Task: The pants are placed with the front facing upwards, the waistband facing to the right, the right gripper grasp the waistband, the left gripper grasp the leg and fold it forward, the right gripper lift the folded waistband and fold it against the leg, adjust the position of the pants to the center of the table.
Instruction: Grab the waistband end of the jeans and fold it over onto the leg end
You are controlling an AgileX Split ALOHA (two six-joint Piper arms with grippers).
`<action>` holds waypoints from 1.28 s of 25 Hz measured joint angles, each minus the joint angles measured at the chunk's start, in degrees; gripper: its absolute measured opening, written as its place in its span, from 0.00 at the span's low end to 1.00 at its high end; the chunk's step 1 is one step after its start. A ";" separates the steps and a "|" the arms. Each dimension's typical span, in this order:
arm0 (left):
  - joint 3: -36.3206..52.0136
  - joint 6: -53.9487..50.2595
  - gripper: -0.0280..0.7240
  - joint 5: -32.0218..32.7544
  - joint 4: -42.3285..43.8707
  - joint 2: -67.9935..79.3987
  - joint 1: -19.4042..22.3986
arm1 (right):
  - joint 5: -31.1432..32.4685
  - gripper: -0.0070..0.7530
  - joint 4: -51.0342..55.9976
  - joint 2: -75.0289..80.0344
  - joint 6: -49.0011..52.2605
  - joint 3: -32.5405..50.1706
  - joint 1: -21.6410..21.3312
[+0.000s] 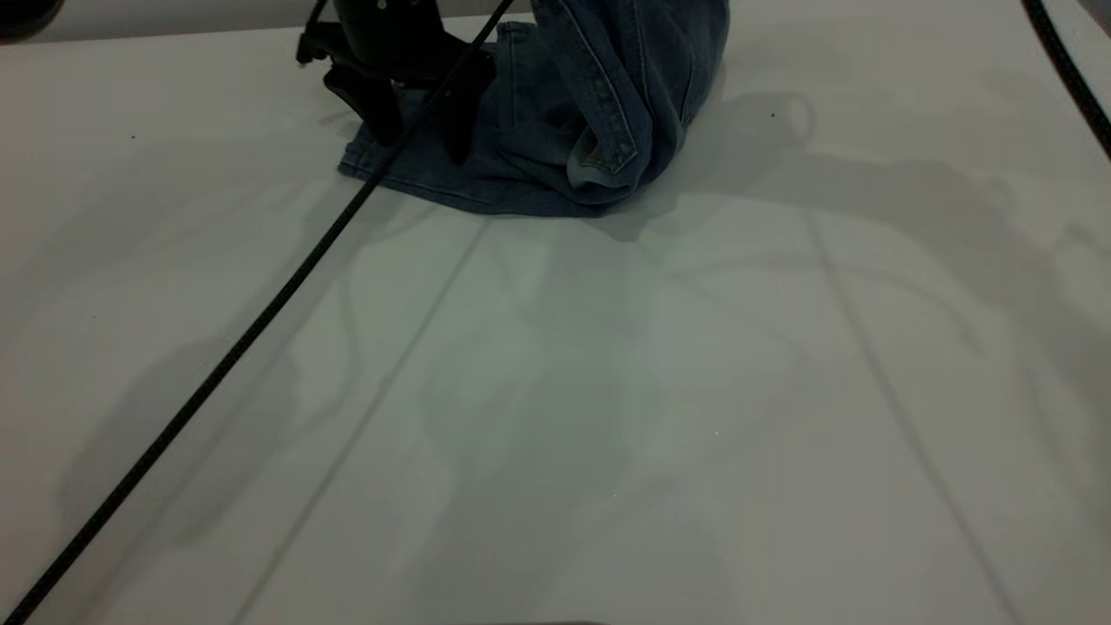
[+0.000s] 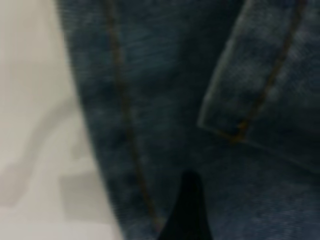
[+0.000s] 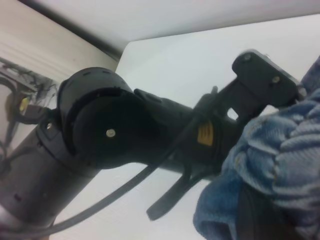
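Pants (image 1: 573,130) bunched on table (image 1: 608,391), left gripper (image 1: 425,139) jaws spread on leg, right gripper (image 3: 260,215) clamping raised waistband (image 3: 280,160)

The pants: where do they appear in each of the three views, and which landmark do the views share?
Exterior view: the pants lie bunched at the top centre on the table, under the left gripper.
Left wrist view: denim fills most of the picture.
Right wrist view: a gathered fold at the lower right edge.
Shared landmark: the pale table surface.

i see the pants (image 1: 555,130) as coarse matt denim cloth with tan stitching. the table (image 1: 608,391) looks smooth and faintly sheeny to me.
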 joint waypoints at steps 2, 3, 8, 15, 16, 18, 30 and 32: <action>-0.45 0.41 0.82 1.22 0.23 -0.05 0.06 | -0.50 0.11 0.94 0.05 -0.40 0.00 0.00; -0.88 0.59 0.82 2.29 0.75 -0.18 0.10 | -0.72 0.11 1.20 0.05 -0.79 0.00 -0.07; -7.51 0.99 0.82 4.85 3.31 -2.35 2.16 | -0.85 0.11 4.89 1.09 -4.56 -0.06 0.40; -16.46 1.01 0.82 4.85 4.50 -6.77 6.47 | -2.20 0.11 7.47 7.18 -10.77 -2.96 3.82; -16.56 1.01 0.82 4.85 4.54 -7.25 6.70 | -2.58 0.11 7.55 8.07 -11.66 -3.61 4.57; -16.67 1.01 0.82 4.85 4.54 -8.03 6.84 | -3.39 0.11 7.66 10.12 -13.34 -5.31 5.99; -16.92 0.97 0.82 4.85 1.78 -8.25 6.78 | -8.95 0.77 8.02 17.34 -10.51 -12.03 9.92; -16.92 1.44 0.82 4.85 1.44 -8.25 6.78 | -8.70 0.86 7.06 17.34 -8.34 -12.23 9.42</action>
